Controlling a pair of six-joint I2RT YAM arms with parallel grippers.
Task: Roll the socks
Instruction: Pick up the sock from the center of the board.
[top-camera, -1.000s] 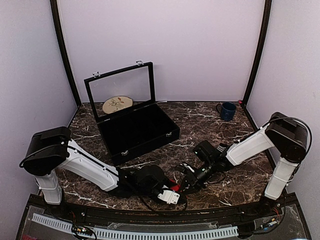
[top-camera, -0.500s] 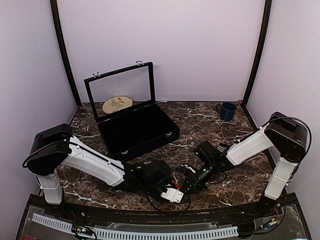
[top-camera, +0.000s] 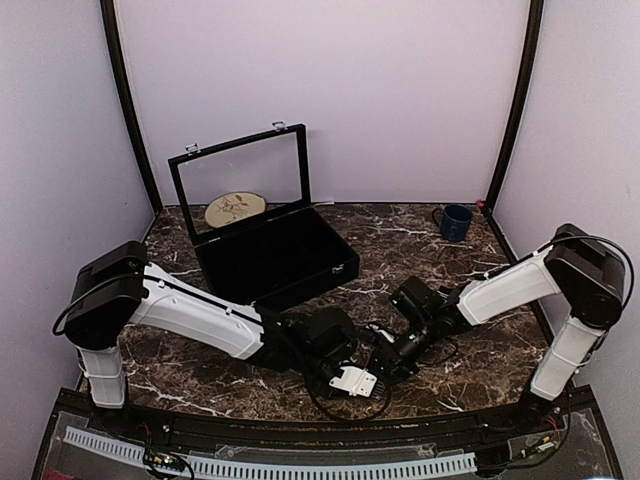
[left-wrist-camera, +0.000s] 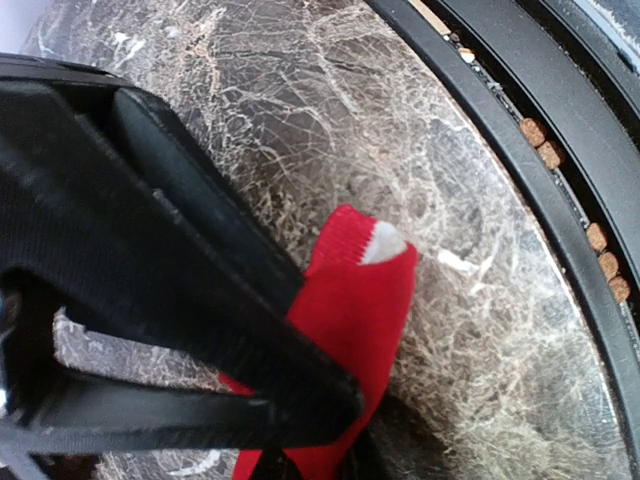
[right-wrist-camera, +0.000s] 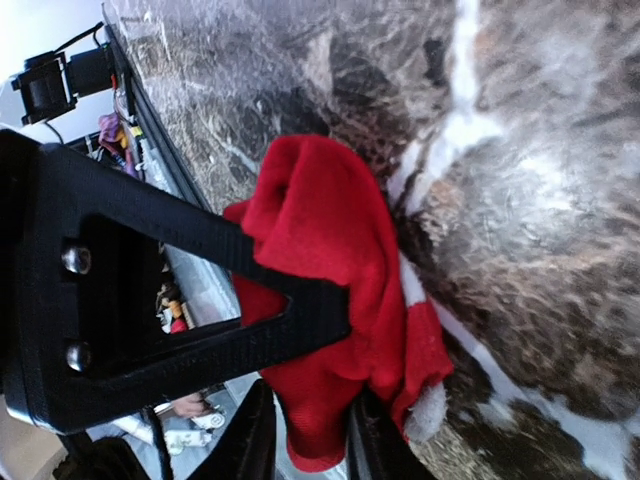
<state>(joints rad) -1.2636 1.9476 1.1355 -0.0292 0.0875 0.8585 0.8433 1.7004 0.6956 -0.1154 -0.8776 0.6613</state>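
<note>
The red sock lies bunched on the marble near the table's front edge, with a white patch at its end. My left gripper has its fingers closed together at the tips over the sock's fabric. In the right wrist view the red sock hangs folded between the fingers of my right gripper, which is shut on it. In the top view my left gripper and right gripper meet tip to tip and hide the sock. I cannot make out the black striped sock.
An open black display case with a raised glass lid stands behind the left arm. A round wooden disc lies behind it. A blue mug stands at the back right. The black table rim runs close beside the sock.
My left arm has reached further right along the front edge, up to the right gripper. The right gripper has shifted slightly right. The red of the sock no longer shows from above.
</note>
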